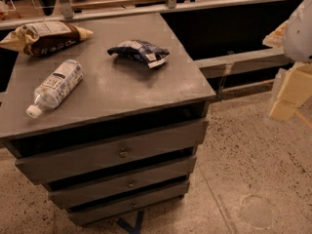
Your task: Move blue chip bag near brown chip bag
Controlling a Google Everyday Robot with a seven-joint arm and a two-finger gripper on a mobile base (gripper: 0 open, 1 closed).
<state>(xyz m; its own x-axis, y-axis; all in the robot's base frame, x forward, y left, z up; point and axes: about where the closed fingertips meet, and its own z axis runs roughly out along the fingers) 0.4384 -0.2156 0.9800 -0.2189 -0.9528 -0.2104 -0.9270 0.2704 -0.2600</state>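
The blue chip bag (139, 52), small, wrinkly and dark blue with white patches, lies on the grey cabinet top (122, 89), right of its middle and toward the back. The brown chip bag (45, 37), larger, dark brown with cream-tan ends, lies at the back left corner of the same top. My gripper (288, 97) hangs at the far right edge of the view, off the cabinet's right side and well apart from both bags. It holds nothing that I can see.
A clear plastic bottle (55, 87) with a white label lies on its side at the front left of the top. The cabinet has three drawers (122, 152), slightly open. A dark gap and a grey ledge (239, 60) lie behind right. Speckled floor (253, 179) lies to the right.
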